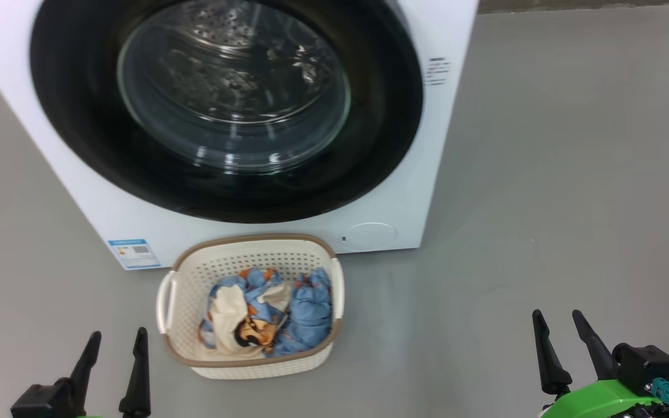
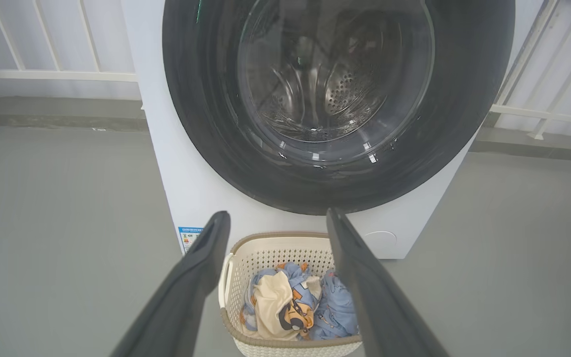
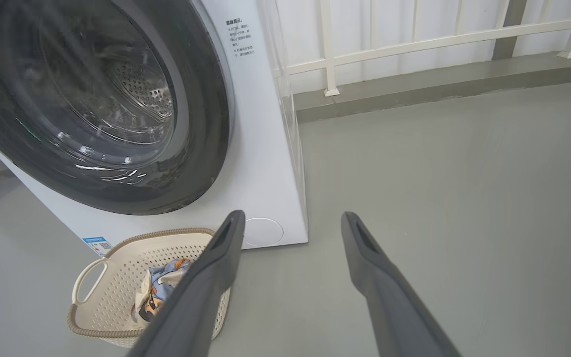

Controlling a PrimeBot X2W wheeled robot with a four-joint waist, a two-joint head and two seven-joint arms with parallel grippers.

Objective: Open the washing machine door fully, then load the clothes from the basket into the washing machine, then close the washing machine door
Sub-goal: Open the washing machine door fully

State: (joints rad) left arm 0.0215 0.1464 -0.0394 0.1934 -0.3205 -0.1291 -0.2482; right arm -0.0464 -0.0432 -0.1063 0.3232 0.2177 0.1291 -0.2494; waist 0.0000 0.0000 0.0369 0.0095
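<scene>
The washing machine (image 1: pixel 50 145) stands on the grey floor (image 1: pixel 543 174), with its round black door (image 1: pixel 381 116) shut flat against the white front. Through the door's bulging glass the holed steel drum (image 1: pixel 230 64) shows.

In the head view, the basket (image 1: pixel 253 239) sits on the floor at 6 o'clock from the door, just in front of the machine. It has one white handle at 9 o'clock and one at 3 o'clock. The clothes (image 1: pixel 265 319) lie bunched inside it, below the brown rim. A cream piece with an orange and black cartoon print is toward 7 o'clock, and a light blue piece is heaped toward 3 o'clock.

A blue sticker (image 1: pixel 134 253) is on the machine's front at 10 o'clock from the basket, and a round cap (image 1: pixel 369 236) at 1 o'clock from it.

The left gripper (image 1: pixel 118 332) hangs at 7 o'clock in the head view, beside the basket but not touching it. Its jaws are spread apart and hold nothing. The right gripper (image 1: pixel 557 313) is at 5 o'clock, well apart from the basket, with its jaws likewise apart and bare. In the right wrist view a white railing (image 3: pixel 414 42) runs behind the machine at 1 o'clock.
</scene>
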